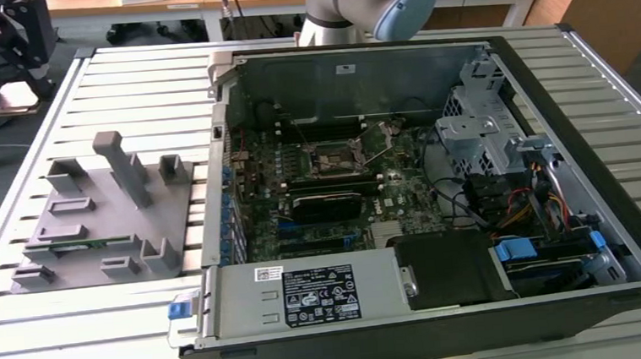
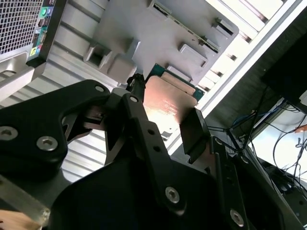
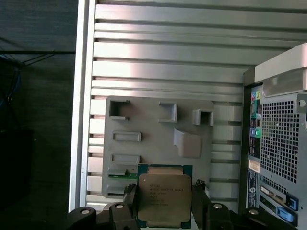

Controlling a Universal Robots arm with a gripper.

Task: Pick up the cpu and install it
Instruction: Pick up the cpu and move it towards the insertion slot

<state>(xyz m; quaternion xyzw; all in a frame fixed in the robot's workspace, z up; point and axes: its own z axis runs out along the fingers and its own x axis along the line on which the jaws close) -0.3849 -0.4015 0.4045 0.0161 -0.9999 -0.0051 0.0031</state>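
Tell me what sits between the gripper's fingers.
The cpu, which the gripper clamps at two opposite edges; nothing else is in the gap. This shows in both wrist views.

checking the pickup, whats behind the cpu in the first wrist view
The cpu is gripped in the hand. Behind it lie the grey tray and the slatted table. The tray patch straight behind the cpu is covered, so what lies there can't be seen.

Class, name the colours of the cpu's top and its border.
The cpu has a silver-grey top, green border; clearest in the first wrist view.
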